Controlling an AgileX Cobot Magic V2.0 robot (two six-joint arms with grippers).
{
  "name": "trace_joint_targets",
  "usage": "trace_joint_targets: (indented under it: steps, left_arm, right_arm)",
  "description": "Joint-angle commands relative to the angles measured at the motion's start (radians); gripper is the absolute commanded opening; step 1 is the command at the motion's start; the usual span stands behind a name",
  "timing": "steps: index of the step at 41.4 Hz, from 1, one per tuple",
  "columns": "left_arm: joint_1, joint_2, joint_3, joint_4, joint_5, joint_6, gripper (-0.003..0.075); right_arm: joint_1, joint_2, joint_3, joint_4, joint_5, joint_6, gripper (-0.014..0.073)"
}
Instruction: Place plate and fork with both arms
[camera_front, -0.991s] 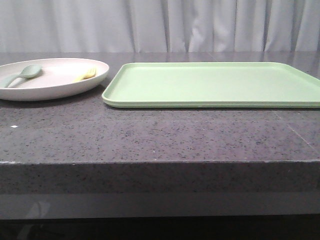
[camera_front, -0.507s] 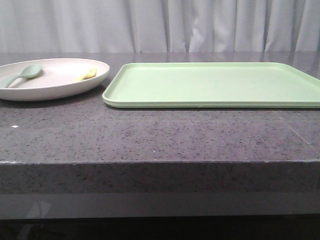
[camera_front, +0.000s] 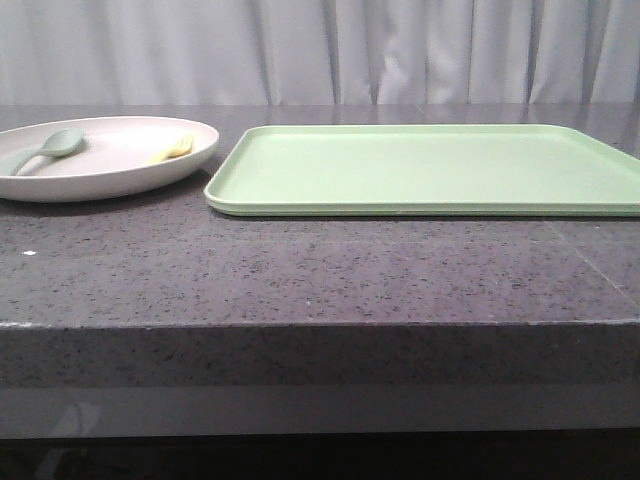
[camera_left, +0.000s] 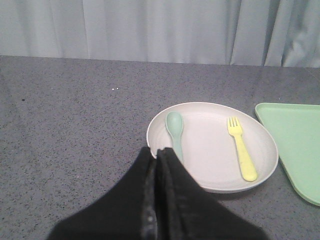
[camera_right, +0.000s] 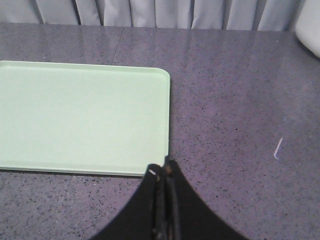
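The pale pinkish-cream plate (camera_front: 120, 165) sits on the dark stone table at the left; it also shows in the left wrist view (camera_left: 210, 145). The small yellow fork (camera_front: 172, 149) lies in it on the right side, also in the left wrist view (camera_left: 241, 148). My left gripper (camera_left: 159, 151) is shut and empty, hovering short of the plate's near rim. My right gripper (camera_right: 165, 165) is shut and empty, near the corner of the light-green tray (camera_right: 85, 115). Neither gripper shows in the front view.
A pale grey-green spoon (camera_front: 45, 148) lies in the plate's left side, also in the left wrist view (camera_left: 175, 129). The flat light-green tray (camera_front: 430, 168) lies right of the plate. A white object (camera_right: 309, 25) stands at the table's far right. Grey curtains hang behind.
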Motion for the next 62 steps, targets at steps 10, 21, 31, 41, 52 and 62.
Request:
trace_joint_targets:
  steps: [10, 21, 31, 41, 52, 62]
  left_arm:
    - [0.000, 0.016, -0.036, -0.027, -0.085, -0.012, 0.0186]
    - [-0.083, 0.016, -0.036, -0.022, -0.089, -0.012, 0.0472]
    - [-0.100, 0.016, -0.036, -0.027, -0.089, -0.012, 0.0472]
    - [-0.100, 0.020, -0.036, -0.027, -0.120, -0.012, 0.0473]
    - [-0.100, 0.151, -0.080, -0.014, -0.057, -0.012, 0.0553]
    - [-0.056, 0.411, -0.229, 0.071, 0.068, -0.012, 0.0526]
  right_arm:
    - [-0.003, 0.014, -0.034, -0.015, -0.080, -0.007, 0.0137]
    - [-0.003, 0.014, -0.034, -0.016, -0.086, -0.007, 0.0456]
    - [-0.003, 0.014, -0.034, -0.016, -0.086, -0.007, 0.0456]
    - [-0.003, 0.014, -0.034, -0.016, -0.086, -0.007, 0.0456]
    - [-0.003, 0.014, -0.034, -0.016, -0.086, -0.007, 0.0456]
    - [-0.003, 0.014, -0.034, -0.016, -0.086, -0.007, 0.0456]
